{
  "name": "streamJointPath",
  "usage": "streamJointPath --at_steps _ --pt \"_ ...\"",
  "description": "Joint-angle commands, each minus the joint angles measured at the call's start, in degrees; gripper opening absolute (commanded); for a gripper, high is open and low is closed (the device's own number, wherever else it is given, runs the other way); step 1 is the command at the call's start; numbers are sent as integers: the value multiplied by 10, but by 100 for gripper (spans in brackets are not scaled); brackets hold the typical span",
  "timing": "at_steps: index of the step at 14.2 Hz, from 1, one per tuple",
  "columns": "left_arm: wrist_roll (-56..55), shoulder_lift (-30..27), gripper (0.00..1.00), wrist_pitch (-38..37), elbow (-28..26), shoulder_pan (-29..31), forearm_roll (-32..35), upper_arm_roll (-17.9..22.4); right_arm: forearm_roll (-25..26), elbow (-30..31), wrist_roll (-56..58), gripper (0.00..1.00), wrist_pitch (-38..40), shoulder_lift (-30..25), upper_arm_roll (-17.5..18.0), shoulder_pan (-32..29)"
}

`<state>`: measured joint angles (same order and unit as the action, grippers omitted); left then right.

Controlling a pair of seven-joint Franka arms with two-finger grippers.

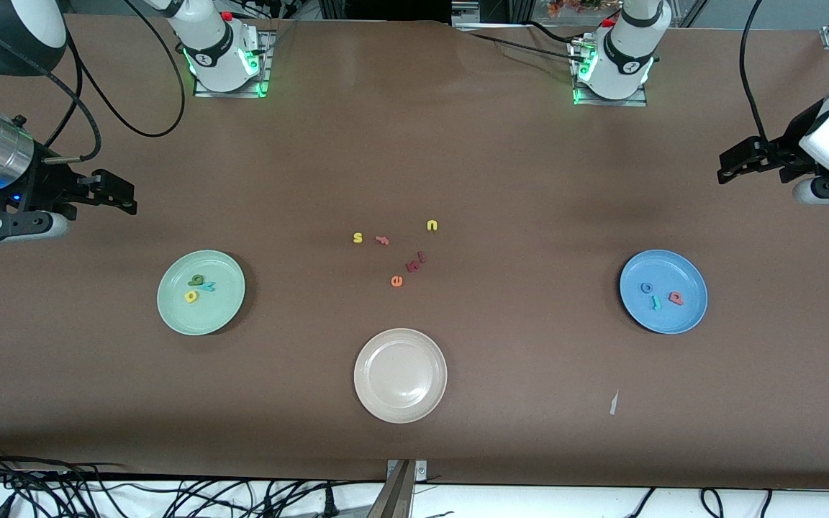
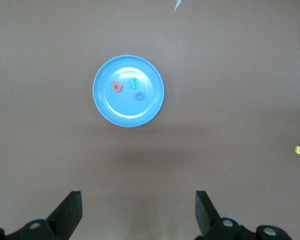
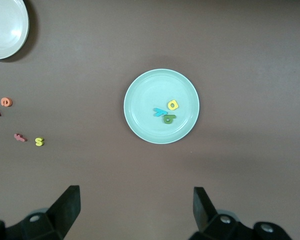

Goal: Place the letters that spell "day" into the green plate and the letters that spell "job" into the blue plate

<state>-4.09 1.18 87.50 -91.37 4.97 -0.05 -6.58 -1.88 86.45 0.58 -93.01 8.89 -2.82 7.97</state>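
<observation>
The green plate [image 1: 178, 311] [image 3: 140, 87] holds an olive d [image 1: 198, 279], a teal y [image 1: 209, 286] and a yellow a [image 1: 191, 296]. The blue plate [image 1: 682, 320] [image 2: 104, 107] holds a blue o [image 1: 646, 288], a teal j [image 1: 656, 303] and a salmon b [image 1: 675, 298]. My right gripper [image 1: 121, 196] [image 3: 136, 207] hangs open and empty over bare table at the right arm's end. My left gripper [image 1: 725, 167] [image 2: 138, 210] hangs open and empty over bare table at the left arm's end.
A beige plate [image 1: 378, 396] lies between the two plates, nearer the front camera. Loose letters sit mid-table: yellow s [image 1: 358, 237], red f [image 1: 382, 240], yellow u [image 1: 432, 225], dark red k [image 1: 414, 262], orange e [image 1: 396, 281]. A paper scrap [image 1: 614, 403] lies near the blue plate.
</observation>
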Motion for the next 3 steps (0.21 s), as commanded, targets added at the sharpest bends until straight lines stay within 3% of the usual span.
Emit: streamJointPath --at_steps 1,3 --pt "-2 -3 100 7 6 0 -14 8 7 -15 0 100 8 6 2 -2" --pt "1 4 100 9 5 6 -17 8 7 -15 0 100 8 6 2 -2"
